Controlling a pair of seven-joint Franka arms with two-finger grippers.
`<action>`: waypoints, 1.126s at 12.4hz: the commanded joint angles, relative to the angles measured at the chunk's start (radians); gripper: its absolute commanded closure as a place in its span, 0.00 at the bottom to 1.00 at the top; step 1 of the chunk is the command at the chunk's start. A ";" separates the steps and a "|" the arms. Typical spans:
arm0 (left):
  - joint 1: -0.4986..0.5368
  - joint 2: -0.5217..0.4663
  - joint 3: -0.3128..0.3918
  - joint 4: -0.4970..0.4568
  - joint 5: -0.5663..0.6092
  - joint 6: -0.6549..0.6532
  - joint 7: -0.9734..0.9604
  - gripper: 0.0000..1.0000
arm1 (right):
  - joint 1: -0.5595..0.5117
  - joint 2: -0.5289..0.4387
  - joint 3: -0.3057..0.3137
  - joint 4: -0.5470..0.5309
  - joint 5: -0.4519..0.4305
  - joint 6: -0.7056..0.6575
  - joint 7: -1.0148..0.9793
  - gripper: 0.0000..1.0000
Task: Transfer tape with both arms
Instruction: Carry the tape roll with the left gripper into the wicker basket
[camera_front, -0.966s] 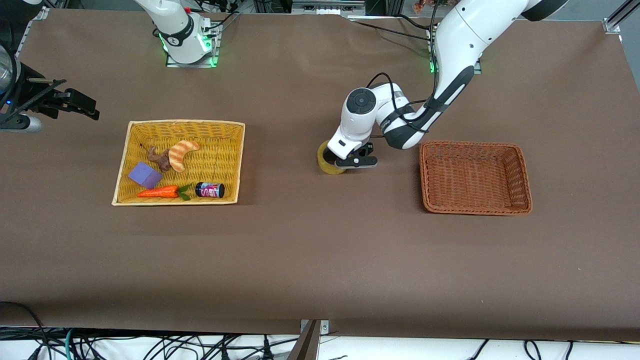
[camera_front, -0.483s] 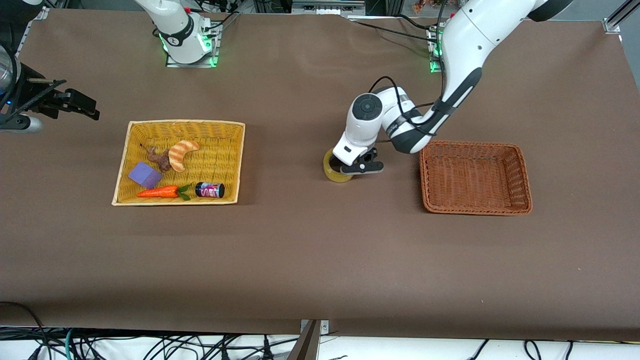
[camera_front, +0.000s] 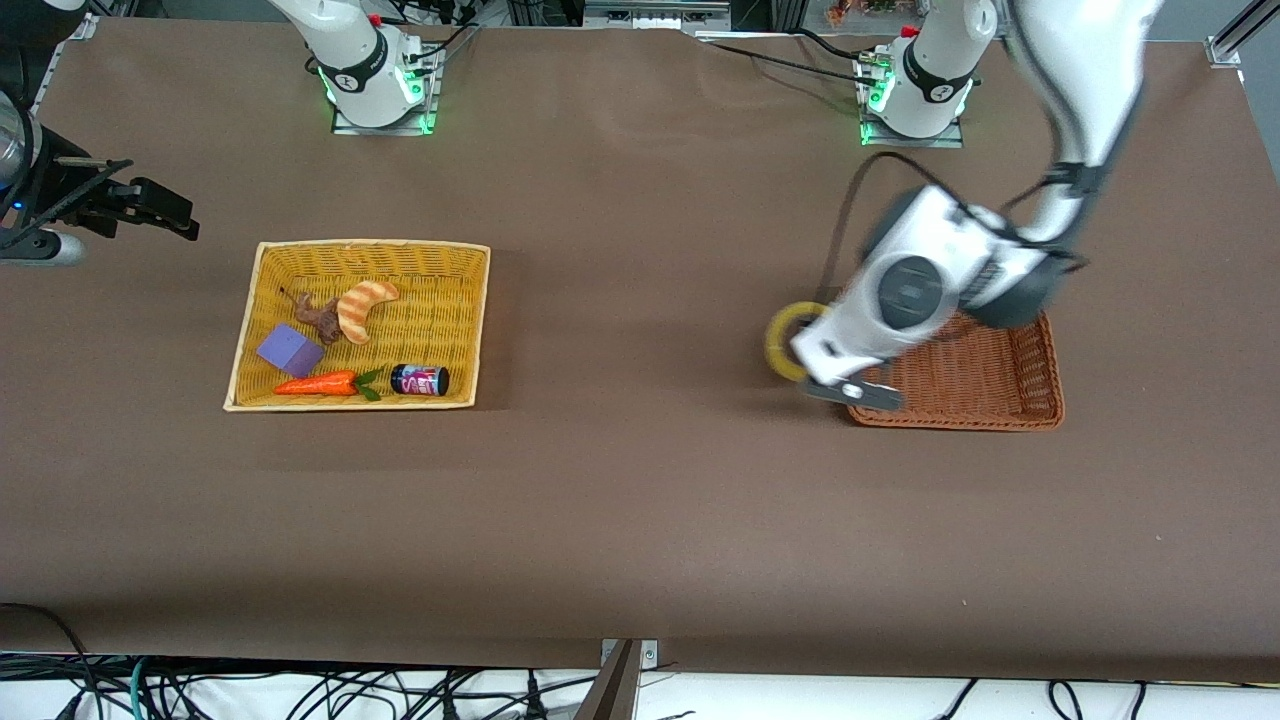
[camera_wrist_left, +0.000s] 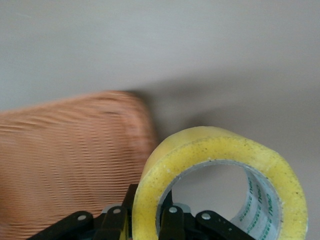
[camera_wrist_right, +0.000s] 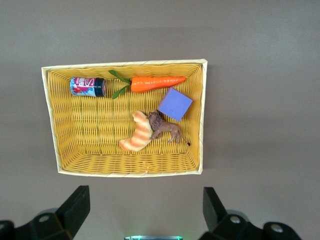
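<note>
While the left hand (camera_front: 815, 375) grips the tape (camera_front: 787, 340) by its wall, airborne over the worktop (camera_front: 640, 500) beside the brown basket (camera_front: 1000, 385), it should clear the rim before letting go; the right hand (camera_wrist_right: 145, 215) waits wide open, empty, off to the side of the yellow basket (camera_wrist_right: 55, 120).

Your bench (camera_front: 620, 500) is covered in plain brown. Two baskets sit directly on it, well apart: a yellow wicker basket (camera_front: 462, 330) toward the right arm's end, and an orange-brown wicker basket (camera_front: 1000, 400) toward the left arm's end. You'll also see both arm bases (camera_front: 378, 95) bolted along the edge farthest from the front camera.
</note>
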 joint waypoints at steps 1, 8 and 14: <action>-0.020 -0.035 0.183 -0.003 -0.078 -0.025 0.355 1.00 | -0.006 -0.007 0.003 -0.004 0.002 -0.003 -0.005 0.00; -0.017 -0.040 0.317 -0.179 -0.078 0.194 0.552 1.00 | -0.005 -0.007 0.003 -0.004 -0.008 0.000 -0.005 0.00; -0.013 -0.017 0.342 -0.351 -0.078 0.508 0.575 1.00 | -0.005 -0.007 0.003 -0.004 -0.008 0.000 -0.005 0.00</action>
